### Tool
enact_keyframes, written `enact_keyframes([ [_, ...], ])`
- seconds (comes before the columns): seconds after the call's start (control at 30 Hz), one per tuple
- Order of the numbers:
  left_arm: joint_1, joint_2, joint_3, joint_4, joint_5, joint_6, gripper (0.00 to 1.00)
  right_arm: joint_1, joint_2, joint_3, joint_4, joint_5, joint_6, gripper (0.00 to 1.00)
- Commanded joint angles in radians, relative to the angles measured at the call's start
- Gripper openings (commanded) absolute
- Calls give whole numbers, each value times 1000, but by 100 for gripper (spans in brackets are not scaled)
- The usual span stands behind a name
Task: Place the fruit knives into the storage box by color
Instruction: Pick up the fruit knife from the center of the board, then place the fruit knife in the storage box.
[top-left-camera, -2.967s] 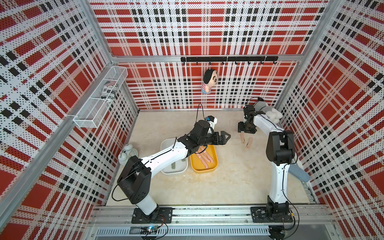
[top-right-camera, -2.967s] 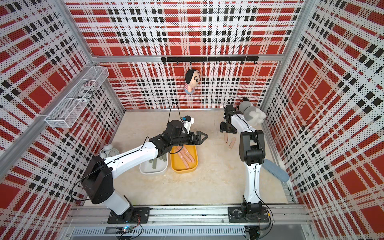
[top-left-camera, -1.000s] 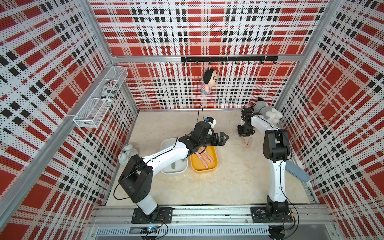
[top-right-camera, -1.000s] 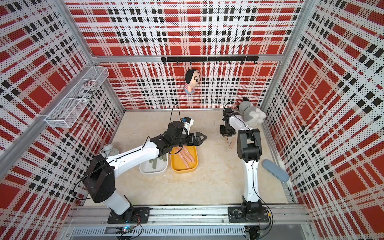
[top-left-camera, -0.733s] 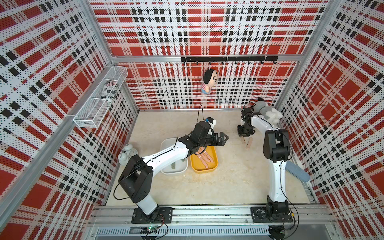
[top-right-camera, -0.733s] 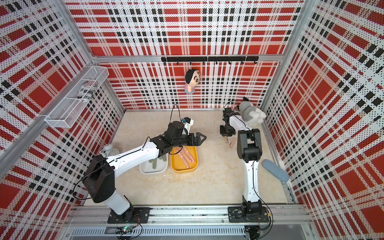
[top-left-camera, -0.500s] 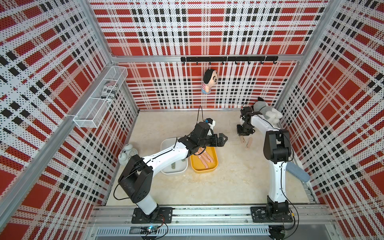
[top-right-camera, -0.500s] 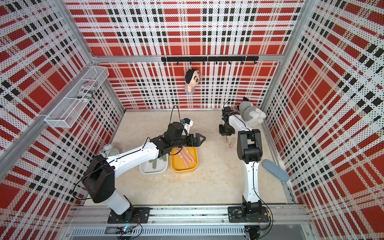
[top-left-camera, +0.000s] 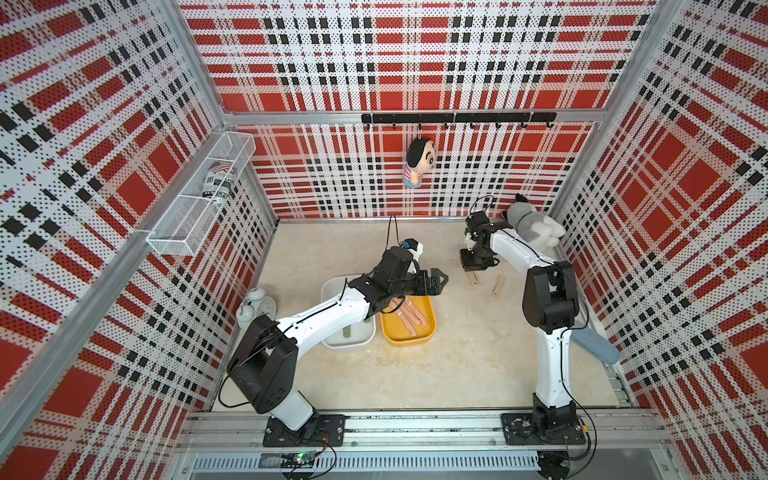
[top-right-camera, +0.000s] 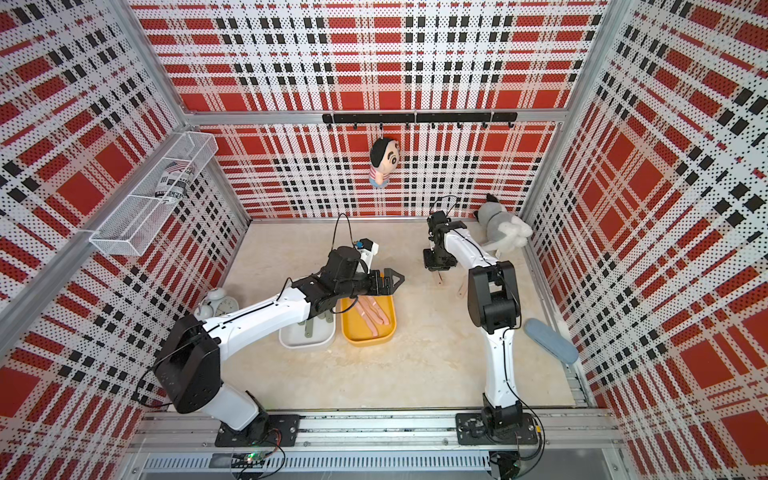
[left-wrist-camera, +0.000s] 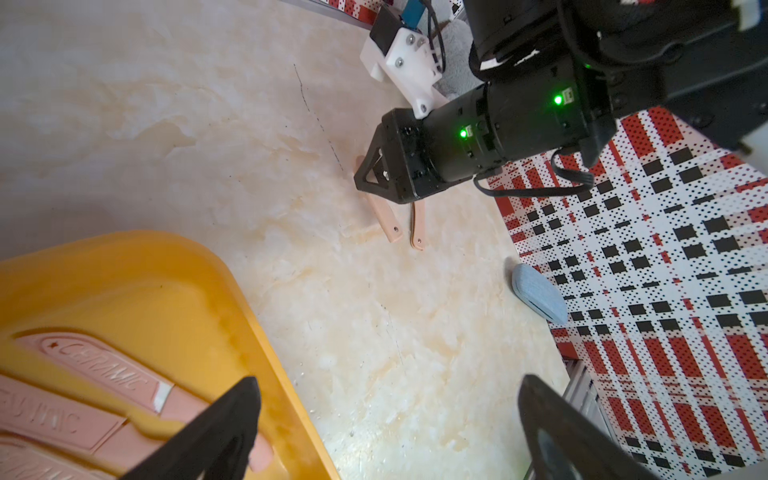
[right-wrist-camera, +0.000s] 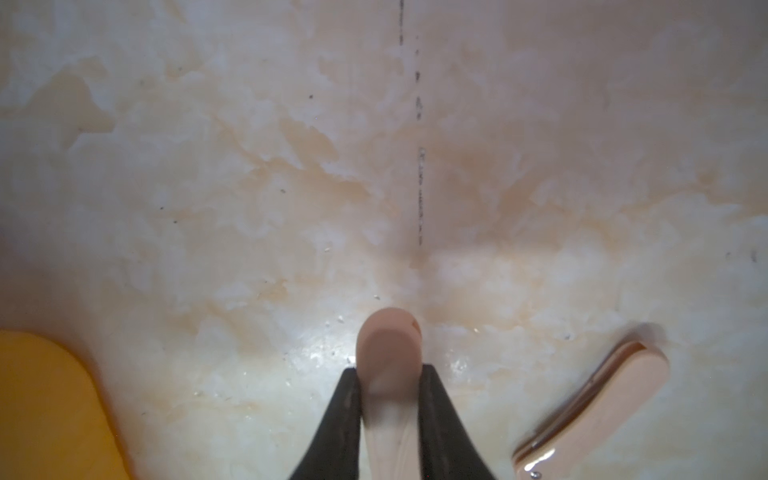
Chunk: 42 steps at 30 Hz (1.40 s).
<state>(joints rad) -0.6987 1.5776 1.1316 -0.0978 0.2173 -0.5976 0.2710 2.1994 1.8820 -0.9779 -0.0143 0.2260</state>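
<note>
My right gripper (right-wrist-camera: 390, 374) is shut on the end of a salmon-pink fruit knife (right-wrist-camera: 388, 345), low over the table at the back right (top-left-camera: 473, 266). The knife (left-wrist-camera: 384, 216) slants down from the jaws toward the table. A second pink knife (top-left-camera: 498, 286) lies loose beside it (right-wrist-camera: 594, 411). My left gripper (left-wrist-camera: 388, 388) hangs open and empty over the far end of the yellow storage box (top-left-camera: 430, 328), which holds pink knives (top-left-camera: 409, 316). The white storage box (top-right-camera: 286, 343) beside it holds olive knives (top-right-camera: 309, 328), partly hidden by my left arm.
A grey plush toy (top-left-camera: 532, 224) lies in the back right corner. A blue oblong pad (top-left-camera: 594, 347) rests by the right wall. An alarm clock (top-left-camera: 255, 305) stands left of the white box. A doll (top-left-camera: 417, 162) hangs on the back wall.
Over three seconds my right gripper has shifted slightly left and closed on the pink knife. My left gripper has stayed open and has hardly moved.
</note>
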Motion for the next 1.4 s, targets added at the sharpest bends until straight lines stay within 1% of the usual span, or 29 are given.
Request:
enact_keyframes([
  [0.0, 20, -50, -27, -7, -14, 10, 99, 42, -59, 21, -34, 9, 7, 23],
  [0.17, 44, -106, -74, -33, -19, 16, 98, 90, -77, 47, -52, 4, 19, 23],
  [0.37, 80, -196, -130, -90, -30, 31, 98, 146, -105, 79, -56, -35, 40, 23],
  [0.7, 134, -320, -233, -147, -35, 38, 98, 253, -102, 179, -99, -54, 64, 23],
  [1.0, 154, -428, -327, -195, -45, 25, 98, 329, -110, 184, -73, -105, 95, 23],
  [1.37, 157, -508, -409, -204, -61, -9, 98, 427, -90, 143, -25, -145, 125, 23],
])
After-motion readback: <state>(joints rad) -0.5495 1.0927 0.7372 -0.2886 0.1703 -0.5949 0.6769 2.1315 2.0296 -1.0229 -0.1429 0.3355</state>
